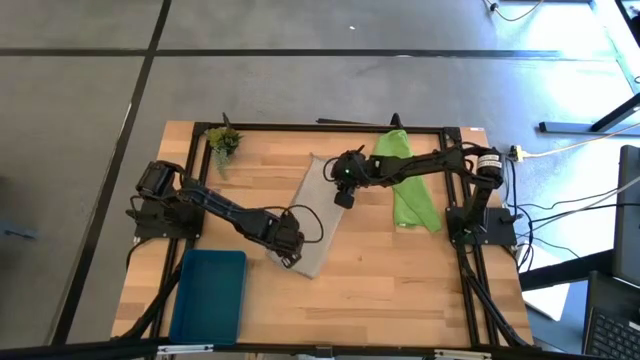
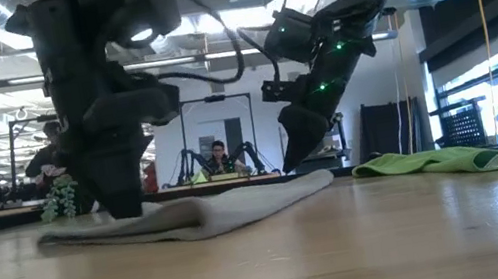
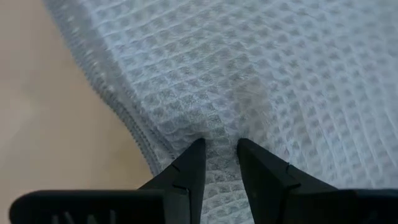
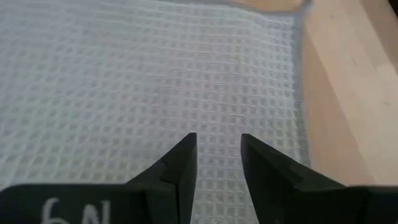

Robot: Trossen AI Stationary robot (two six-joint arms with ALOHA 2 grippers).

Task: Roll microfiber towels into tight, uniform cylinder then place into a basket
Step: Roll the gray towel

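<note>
Left gripper (image 3: 219, 146) has its fingers narrow, pinching nothing, over the grey towel (image 1: 318, 215) near its hemmed edge, low on the counter (image 1: 400, 270). Right gripper (image 4: 219, 142) hovers just above the far end of the same towel, fingers narrowly parted, holding nothing. Risk: a thin pinch slips or drags the whole cloth instead of starting a roll, giving a loose, uneven cylinder. Towel lies flat, waffle-textured, unrolled; green towel (image 1: 408, 180) lies beyond the right fingers; basket (image 1: 210, 295) sits apart.
</note>
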